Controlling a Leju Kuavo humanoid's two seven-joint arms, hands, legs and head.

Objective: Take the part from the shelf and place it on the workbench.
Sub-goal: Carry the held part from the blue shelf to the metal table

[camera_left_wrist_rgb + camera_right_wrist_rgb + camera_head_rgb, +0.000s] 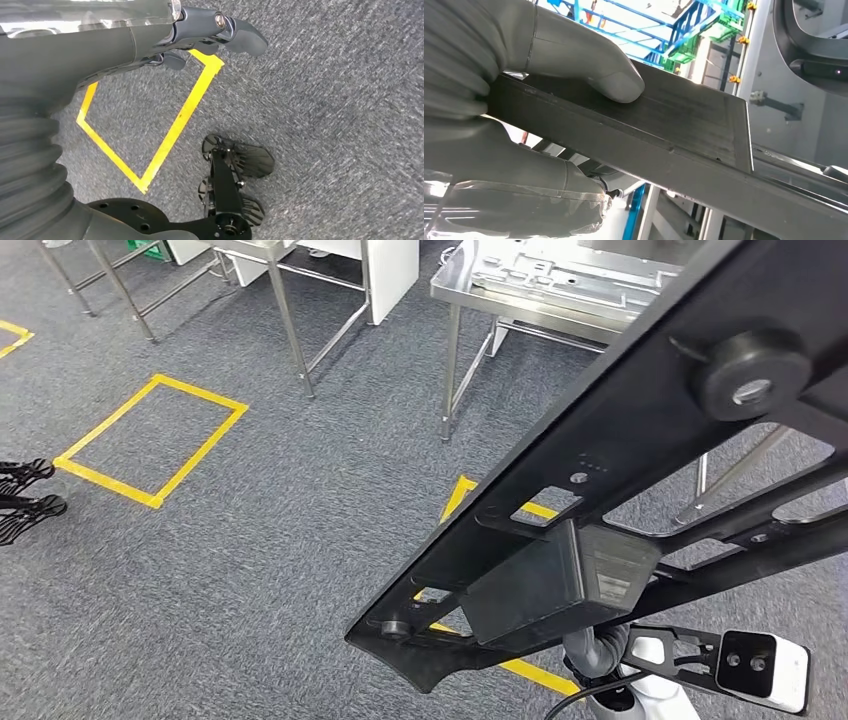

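Fingers (614, 82) of right hand (524, 100) grip flat, matte blk part (640, 440).

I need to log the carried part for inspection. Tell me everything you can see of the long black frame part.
The long black frame part looks like matte plastic or painted metal: a flat slanted bar with cut-out openings, a round knob near its upper end and a dark boxy block underneath. It is held in the air over grey carpet, running diagonally. The right robot hand grips it, thumb pressed on its flat face.
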